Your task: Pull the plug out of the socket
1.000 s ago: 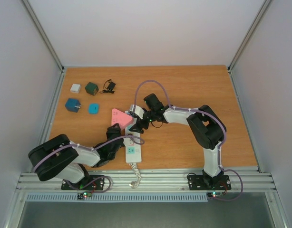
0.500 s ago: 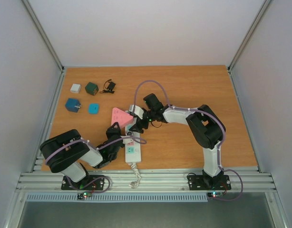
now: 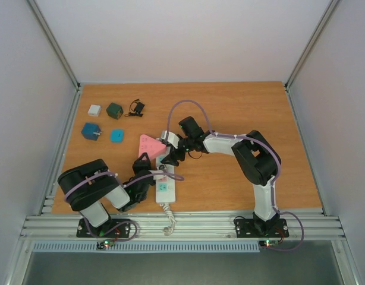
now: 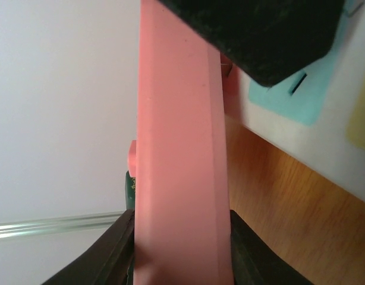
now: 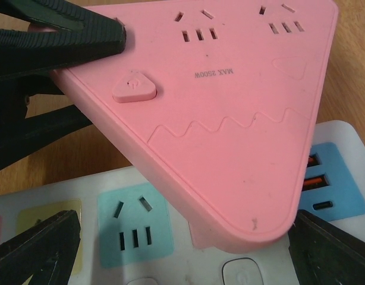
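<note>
Matt pink plastic plug (image 5: 230,119), faintly scuffed. Smooth white plastic socket (image 5: 182,270), slightly glossy. Wood-grain table (image 3: 242,107), satin finish.

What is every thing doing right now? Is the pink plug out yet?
pink plug: still in the socket, held at its edge.
socket: flat on the table, teal outlet empty.
left tool: shut on the pink plug's edge.
right tool: open, a finger each side of the plug.
white cube: loose, unplugged.
green cube: loose, unplugged.
blue cube: loose, unplugged.
teal block: loose, unplugged.
black adapter: loose, unplugged.
</note>
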Motion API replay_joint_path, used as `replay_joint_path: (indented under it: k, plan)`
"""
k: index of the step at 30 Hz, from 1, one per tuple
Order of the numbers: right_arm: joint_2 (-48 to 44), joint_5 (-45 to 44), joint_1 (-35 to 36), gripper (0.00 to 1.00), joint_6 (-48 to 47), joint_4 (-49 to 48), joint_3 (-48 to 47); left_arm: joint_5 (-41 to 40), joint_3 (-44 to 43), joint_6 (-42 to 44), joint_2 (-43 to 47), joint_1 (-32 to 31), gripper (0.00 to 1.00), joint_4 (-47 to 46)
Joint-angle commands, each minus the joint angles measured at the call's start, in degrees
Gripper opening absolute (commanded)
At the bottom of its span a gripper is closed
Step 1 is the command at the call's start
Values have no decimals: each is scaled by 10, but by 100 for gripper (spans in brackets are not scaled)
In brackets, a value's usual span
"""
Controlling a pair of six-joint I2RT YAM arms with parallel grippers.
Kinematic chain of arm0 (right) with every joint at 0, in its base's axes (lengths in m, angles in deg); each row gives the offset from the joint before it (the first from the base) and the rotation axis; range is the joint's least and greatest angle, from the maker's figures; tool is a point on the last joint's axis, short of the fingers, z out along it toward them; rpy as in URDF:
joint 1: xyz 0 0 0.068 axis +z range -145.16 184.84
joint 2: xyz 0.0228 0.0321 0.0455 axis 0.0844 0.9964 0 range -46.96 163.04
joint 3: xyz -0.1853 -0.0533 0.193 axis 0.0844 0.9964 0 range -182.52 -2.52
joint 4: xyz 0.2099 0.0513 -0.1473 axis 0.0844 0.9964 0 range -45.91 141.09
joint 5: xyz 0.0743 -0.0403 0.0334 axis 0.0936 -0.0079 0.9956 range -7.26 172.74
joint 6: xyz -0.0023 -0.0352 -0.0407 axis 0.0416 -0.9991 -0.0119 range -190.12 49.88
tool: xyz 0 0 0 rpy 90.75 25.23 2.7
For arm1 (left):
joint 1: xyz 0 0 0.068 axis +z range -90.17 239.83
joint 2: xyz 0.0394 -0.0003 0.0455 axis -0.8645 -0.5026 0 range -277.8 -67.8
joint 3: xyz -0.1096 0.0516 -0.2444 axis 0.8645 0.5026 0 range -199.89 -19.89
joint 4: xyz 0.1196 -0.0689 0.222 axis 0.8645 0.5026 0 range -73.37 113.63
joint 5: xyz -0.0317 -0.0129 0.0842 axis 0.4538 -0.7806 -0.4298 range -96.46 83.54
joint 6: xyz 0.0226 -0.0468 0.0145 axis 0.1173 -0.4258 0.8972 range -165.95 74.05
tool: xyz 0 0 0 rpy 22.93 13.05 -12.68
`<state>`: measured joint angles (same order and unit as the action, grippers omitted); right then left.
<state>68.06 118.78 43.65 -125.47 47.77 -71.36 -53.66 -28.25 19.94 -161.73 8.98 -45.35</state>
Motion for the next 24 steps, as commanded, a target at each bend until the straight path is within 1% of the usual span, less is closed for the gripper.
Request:
replay_joint_path:
  k: [1, 4, 5, 6, 9, 14, 19, 21, 24]
  plan:
    - [40, -20, -2, 96, 12, 70, 11, -37, 23, -11, -33, -10, 1, -198]
    - [46, -23, -1, 96, 17, 77, 3, -57, 39, 41, -104, -18, 1, -352]
    - [48, -22, -1, 96, 18, 80, 0, -63, 38, 65, -133, -19, 1, -388]
    - [49, -22, -2, 96, 19, 84, -4, -72, 35, 80, -147, -20, 1, -393]
    - [51, -19, -1, 96, 21, 91, -6, -94, 33, 62, -136, -25, 1, -393]
    - [54, -20, -2, 96, 25, 92, -10, -115, 25, 70, -105, -27, 1, -394]
    - [55, -20, 0, 96, 25, 95, -11, -128, 18, 90, -36, -27, 1, -382]
    - [55, -21, 0, 96, 24, 95, -10, -135, 12, 89, -7, -27, 1, -354]
    - [56, -22, 1, 96, 24, 96, -11, -138, 6, 42, 43, -27, 1, -268]
